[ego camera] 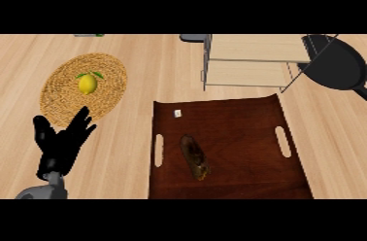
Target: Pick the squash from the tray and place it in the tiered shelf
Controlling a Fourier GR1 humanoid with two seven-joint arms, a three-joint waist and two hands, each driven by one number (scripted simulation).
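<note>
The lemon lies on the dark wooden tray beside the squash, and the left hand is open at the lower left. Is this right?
Not quite. The head view shows the lemon on the round woven mat, left of the tray. Only the squash and a small white piece lie on the tray. The left hand is open at lower left.

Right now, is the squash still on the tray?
Yes, on the tray. The squash lies flat near its left handle slot; no hand touches it.

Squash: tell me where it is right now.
In the head view, the squash lies on the dark wooden tray, left of its centre beside the left handle slot, below the tiered shelf.
</note>
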